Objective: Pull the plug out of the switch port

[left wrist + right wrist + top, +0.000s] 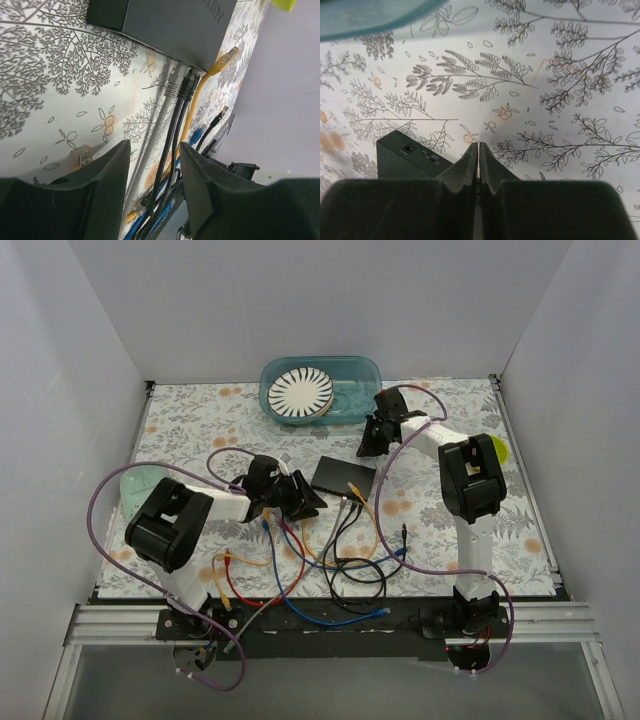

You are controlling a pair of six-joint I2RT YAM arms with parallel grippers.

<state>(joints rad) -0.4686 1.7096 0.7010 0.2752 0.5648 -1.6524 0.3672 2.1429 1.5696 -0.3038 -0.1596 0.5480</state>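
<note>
At mid-desk (190,430) we log one switch (343,476): a flat, matte, dark grey box on the leaf-printed surface. Along its near edge we count one grey plug (172,85) and two black plugs (187,86), all seated. One yellow plug (226,56) lies at the same edge; we cannot tell whether it is seated. Left end effector (155,185): fingers partly open, holding nothing, just short of the plugs. Right end effector (478,165): fingers pressed together, nothing between them, near one switch corner.
</note>
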